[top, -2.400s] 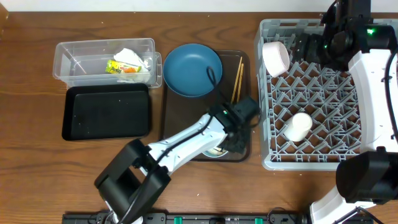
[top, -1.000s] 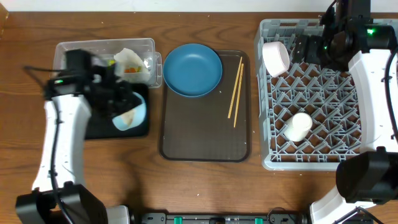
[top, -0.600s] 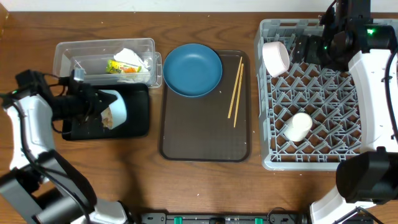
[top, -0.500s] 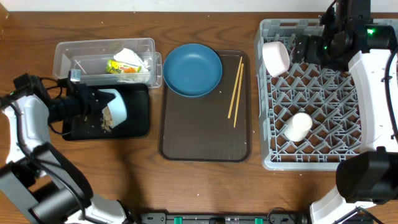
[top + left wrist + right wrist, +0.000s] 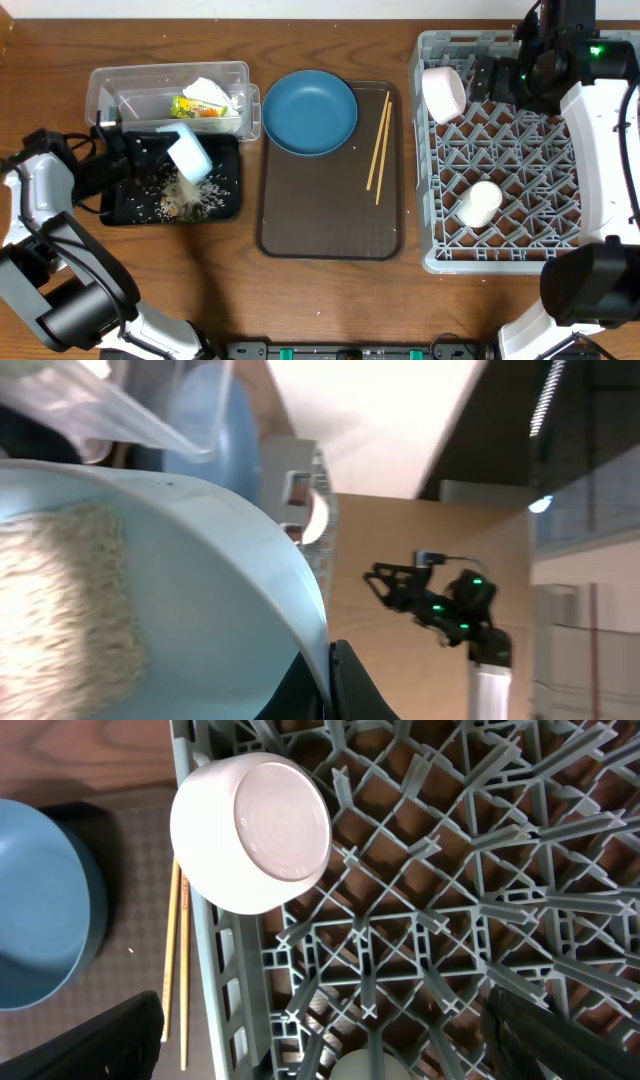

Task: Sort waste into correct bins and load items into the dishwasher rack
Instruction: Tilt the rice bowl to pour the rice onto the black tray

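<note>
Rice (image 5: pixel 182 200): scattered on the black tray (image 5: pixel 226 165), more inside the pale bowl (image 5: pixel 190 152).
Left gripper (image 5: pixel 150 160): clenched on that bowl's rim, bowl tipped over the tray.
Right gripper (image 5: pixel 492 78): jaws wide, empty, above the rack (image 5: pixel 520 150).
Rack: white bowl (image 5: pixel 445 92), cup (image 5: pixel 480 203).
Brown tray (image 5: pixel 330 225): plate (image 5: pixel 310 112), chopsticks (image 5: pixel 378 140).
Tub (image 5: pixel 100 85): tissue (image 5: pixel 207 98).

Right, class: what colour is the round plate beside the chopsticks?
The plate is medium blue; clearest overhead.
</note>
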Controlling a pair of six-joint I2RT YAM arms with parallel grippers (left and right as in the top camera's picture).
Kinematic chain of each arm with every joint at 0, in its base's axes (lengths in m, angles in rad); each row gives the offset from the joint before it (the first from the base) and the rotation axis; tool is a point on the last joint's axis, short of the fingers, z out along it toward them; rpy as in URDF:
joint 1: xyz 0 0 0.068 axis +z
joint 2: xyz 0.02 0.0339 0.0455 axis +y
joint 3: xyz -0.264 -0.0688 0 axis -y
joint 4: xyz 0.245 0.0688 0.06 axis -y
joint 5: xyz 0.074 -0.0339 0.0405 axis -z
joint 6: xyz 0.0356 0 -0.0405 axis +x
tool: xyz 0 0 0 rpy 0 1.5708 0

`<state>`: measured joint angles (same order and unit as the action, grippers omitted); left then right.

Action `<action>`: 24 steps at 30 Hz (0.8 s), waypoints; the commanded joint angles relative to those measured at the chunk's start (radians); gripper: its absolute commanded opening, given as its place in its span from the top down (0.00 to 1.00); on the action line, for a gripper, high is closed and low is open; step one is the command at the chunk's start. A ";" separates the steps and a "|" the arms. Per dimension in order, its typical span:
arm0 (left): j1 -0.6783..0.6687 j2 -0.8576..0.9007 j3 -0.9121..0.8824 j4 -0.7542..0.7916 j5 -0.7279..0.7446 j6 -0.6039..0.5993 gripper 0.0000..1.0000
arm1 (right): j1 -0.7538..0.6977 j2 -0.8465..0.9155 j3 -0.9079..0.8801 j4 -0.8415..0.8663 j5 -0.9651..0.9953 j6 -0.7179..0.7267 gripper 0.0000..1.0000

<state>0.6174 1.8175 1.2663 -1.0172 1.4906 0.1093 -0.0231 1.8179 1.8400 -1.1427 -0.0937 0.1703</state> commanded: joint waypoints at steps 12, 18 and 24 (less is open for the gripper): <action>0.042 0.001 -0.004 -0.004 0.082 -0.044 0.94 | -0.003 -0.017 0.011 -0.007 0.007 -0.023 0.01; 0.040 0.001 -0.004 -0.004 0.082 -0.081 0.94 | -0.003 -0.017 0.011 -0.006 0.007 -0.023 0.01; 0.040 0.000 -0.004 -0.003 0.082 -0.089 0.94 | -0.002 -0.017 0.011 -0.006 0.007 -0.022 0.01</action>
<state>0.6544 1.8175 1.2663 -1.0172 1.5436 0.0311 -0.0231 1.8179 1.8400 -1.1465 -0.0937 0.1638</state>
